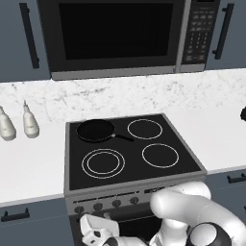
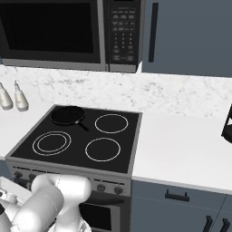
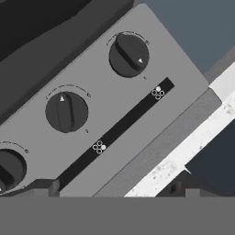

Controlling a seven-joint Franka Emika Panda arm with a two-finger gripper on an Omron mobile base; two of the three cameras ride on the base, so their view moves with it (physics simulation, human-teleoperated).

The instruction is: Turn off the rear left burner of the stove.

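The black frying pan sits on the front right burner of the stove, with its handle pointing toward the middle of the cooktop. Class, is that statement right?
Not quite. The black frying pan sits on the rear left burner of the stove, not the front right one. The left base view shows this. Its handle does point toward the middle of the cooktop.

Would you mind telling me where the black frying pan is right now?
The black frying pan sits on the stove at its rear left, behind the double-ringed burner and left of a single-ringed one.
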